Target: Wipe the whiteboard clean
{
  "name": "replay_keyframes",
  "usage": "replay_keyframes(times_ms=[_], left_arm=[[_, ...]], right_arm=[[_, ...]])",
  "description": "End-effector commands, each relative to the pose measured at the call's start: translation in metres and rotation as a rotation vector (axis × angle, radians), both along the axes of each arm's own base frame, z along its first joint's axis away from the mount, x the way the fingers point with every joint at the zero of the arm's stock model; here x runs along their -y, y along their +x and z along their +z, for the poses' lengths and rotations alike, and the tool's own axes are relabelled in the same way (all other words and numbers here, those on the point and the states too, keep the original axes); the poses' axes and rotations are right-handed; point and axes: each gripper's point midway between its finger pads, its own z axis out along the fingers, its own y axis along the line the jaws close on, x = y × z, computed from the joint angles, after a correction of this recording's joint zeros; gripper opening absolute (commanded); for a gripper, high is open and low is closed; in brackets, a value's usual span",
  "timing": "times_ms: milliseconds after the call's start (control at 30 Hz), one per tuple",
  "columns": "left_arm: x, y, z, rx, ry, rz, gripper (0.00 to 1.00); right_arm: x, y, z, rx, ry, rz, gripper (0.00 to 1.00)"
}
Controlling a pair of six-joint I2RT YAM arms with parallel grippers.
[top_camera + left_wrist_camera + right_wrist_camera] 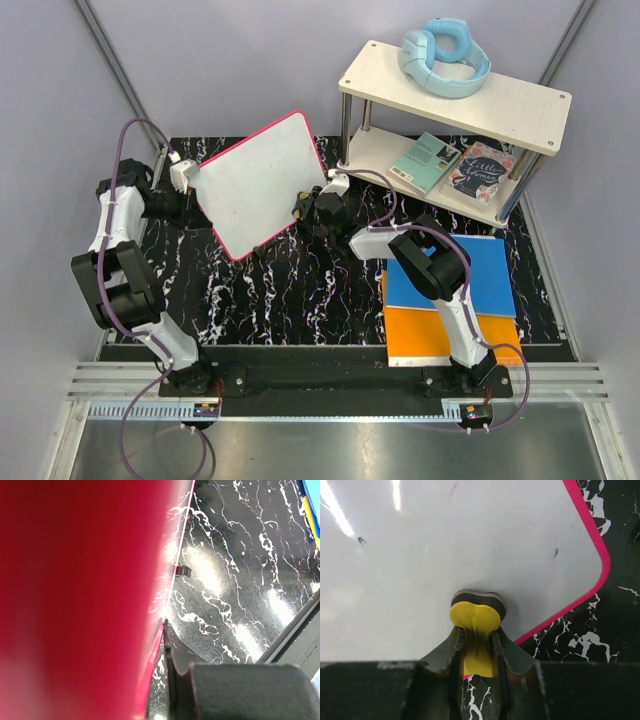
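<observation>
The whiteboard [262, 180], white with a pink-red rim, is tilted up over the black marble mat. My left gripper [188, 178] is shut on its left edge. In the left wrist view the blurred red rim [75, 580] fills the left side, one finger [170, 645] lies against it, and the other finger is hidden behind the board. My right gripper [305, 205] is shut on a yellow eraser [475, 617], whose black felt presses the whiteboard [445, 545] near its right corner. Two small dark specks [361, 540] show on the white surface.
A two-tier white shelf [520, 100] stands at the back right with blue headphones [445, 55] on top and two books [425, 160] below. A blue flat panel [490, 275] and an orange one [425, 335] lie under the right arm. The mat [300, 285] spreads below the board.
</observation>
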Motion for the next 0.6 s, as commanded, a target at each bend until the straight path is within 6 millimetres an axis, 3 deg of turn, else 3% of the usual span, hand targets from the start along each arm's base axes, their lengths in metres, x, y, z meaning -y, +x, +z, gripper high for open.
replay_keyframes(times_ms=[0, 200, 367, 567], left_arm=[[-0.032, -0.006, -0.034, -0.028, 0.248, -0.06, 0.0], [-0.032, -0.007, -0.035, -0.029, 0.251, -0.066, 0.0], [-0.032, -0.007, -0.034, -0.029, 0.249, -0.065, 0.0], [-0.031, -0.007, -0.035, -0.029, 0.246, -0.068, 0.0]], right_arm=[[-0.027, -0.006, 0.038, 0.008, 0.234, 0.035, 0.0], [-0.026, 0.004, 0.034, -0.05, 0.385, 0.006, 0.0], [-0.022, 0.003, 0.013, -0.098, 0.418, -0.021, 0.0], [0.0, 0.002, -0.015, -0.179, 0.476, -0.096, 0.0]])
